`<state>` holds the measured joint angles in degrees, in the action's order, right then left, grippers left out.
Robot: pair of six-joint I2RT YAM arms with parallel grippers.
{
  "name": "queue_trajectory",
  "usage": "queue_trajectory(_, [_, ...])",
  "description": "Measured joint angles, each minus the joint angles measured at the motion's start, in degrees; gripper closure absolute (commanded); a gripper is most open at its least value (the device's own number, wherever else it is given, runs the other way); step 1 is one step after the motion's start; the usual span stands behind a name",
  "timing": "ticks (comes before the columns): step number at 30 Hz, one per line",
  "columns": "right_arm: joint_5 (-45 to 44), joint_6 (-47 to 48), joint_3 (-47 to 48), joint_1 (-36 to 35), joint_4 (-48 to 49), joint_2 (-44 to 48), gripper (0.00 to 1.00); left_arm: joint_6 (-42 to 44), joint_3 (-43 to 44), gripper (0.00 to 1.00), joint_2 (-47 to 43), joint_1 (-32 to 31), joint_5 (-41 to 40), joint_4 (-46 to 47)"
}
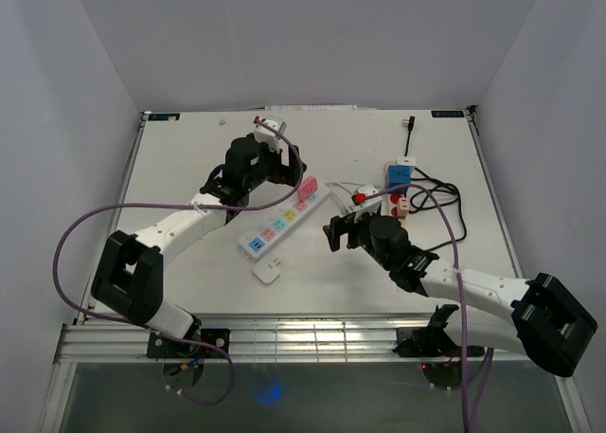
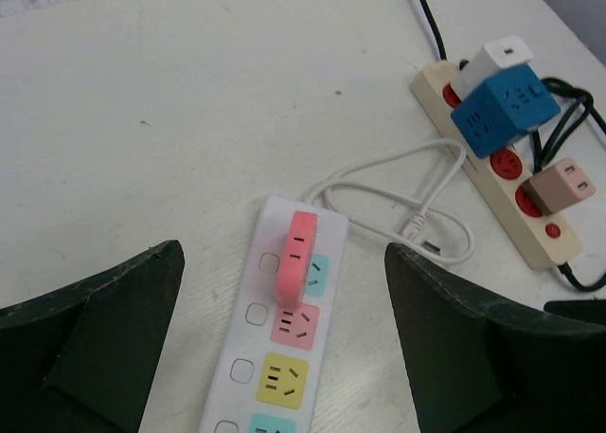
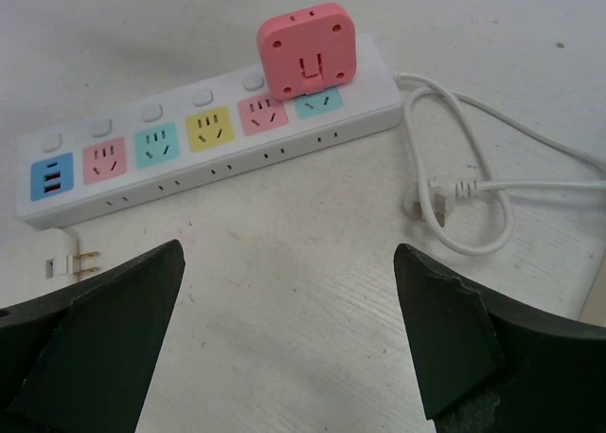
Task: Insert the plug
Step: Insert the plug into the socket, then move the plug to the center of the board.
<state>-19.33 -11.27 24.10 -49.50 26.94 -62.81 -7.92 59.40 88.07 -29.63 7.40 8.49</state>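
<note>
A pink plug [image 1: 308, 187] stands in the end socket of the white power strip [image 1: 282, 222], which has coloured sockets. In the left wrist view the pink plug [image 2: 296, 258] sits upright on the strip [image 2: 248, 357], and my left gripper [image 2: 284, 262] hangs above it, open, its fingers wide on either side and not touching it. My right gripper [image 3: 287, 253] is open over bare table in front of the strip [image 3: 189, 168], with the pink plug [image 3: 308, 49] beyond it. In the top view the right gripper [image 1: 339, 232] is just right of the strip.
A beige power strip [image 2: 544, 234] with red sockets carries a blue cube adapter [image 2: 502, 106] and a tan adapter [image 2: 563, 184]; black cables trail from it. The white strip's cord [image 3: 454, 201] loops to the right. A small white plug [image 1: 267, 273] lies loose near the front.
</note>
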Motion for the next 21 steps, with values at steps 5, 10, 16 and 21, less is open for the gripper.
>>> queue_trajectory(5, [5.4,1.6,3.5,-0.7,-0.5,-6.0,0.10,-6.7,0.4,0.02,-5.0,0.5,-6.8,-4.3])
queue_trajectory(10, [13.3,4.9,8.2,-4.8,-1.4,-11.9,0.10,-12.4,0.3,0.02,-7.2,3.5,-4.3,-13.6])
queue_trajectory(16, [19.5,11.6,16.5,-12.5,-5.5,-21.4,0.04,-15.9,-7.5,0.02,-22.6,9.3,-2.9,-20.1])
queue_trajectory(21, [21.5,15.0,19.5,-15.5,-8.9,-26.0,0.02,-16.6,-14.7,0.02,-39.5,9.2,-4.9,-21.1])
